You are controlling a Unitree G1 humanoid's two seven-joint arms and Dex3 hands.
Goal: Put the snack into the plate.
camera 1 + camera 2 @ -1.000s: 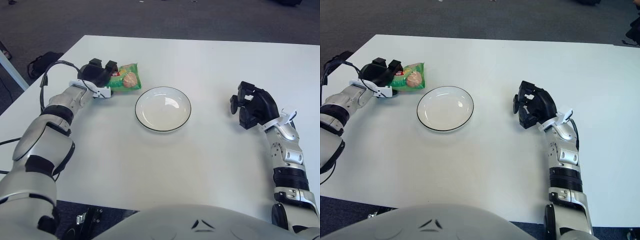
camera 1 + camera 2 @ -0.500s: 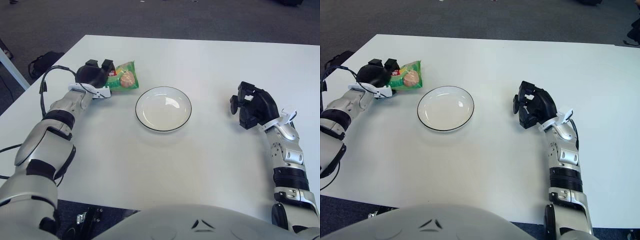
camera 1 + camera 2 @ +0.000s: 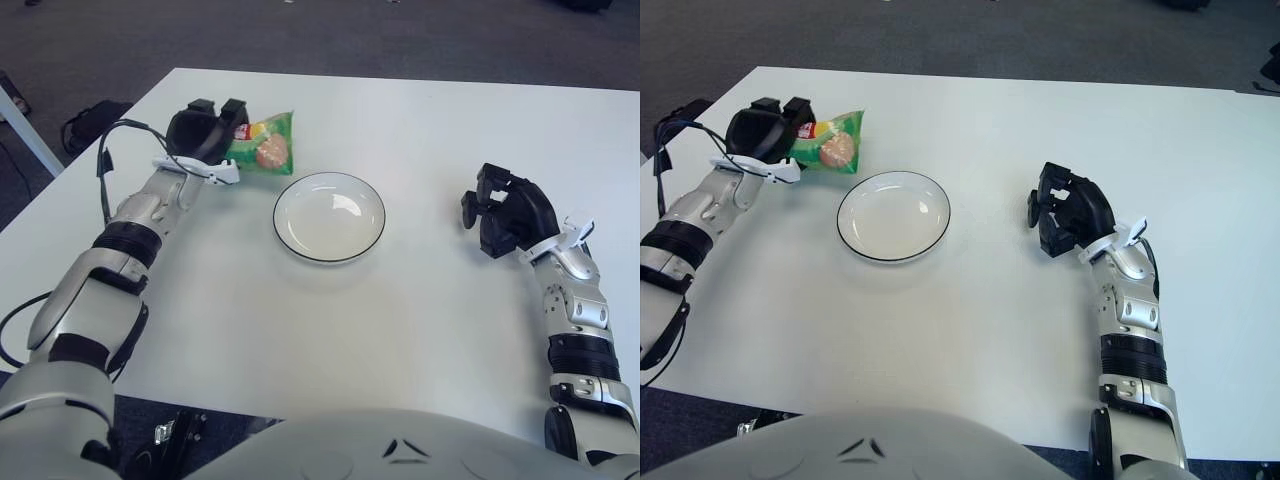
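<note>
White table (image 3: 330, 330), left robot hand (image 3: 200, 132) gripping green snack (image 3: 265, 152) beside plate (image 3: 329, 217), label unreadable, right robot hand (image 3: 508, 213) curled empty.

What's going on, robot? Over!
Left hand gripping the green snack bag, left of and beyond the plate. Right hand idle right of plate. Plate empty, path clear.

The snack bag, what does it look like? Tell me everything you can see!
The snack bag is a small, shiny green packet, plastic by the look of it, with a round tan picture on its front and a bit of red and yellow near one end. The left hand grips that end with curled fingers. The rest of the bag sticks out toward the plate, just beyond the plate's far-left rim and not inside it. It is lifted off the white table.
</note>
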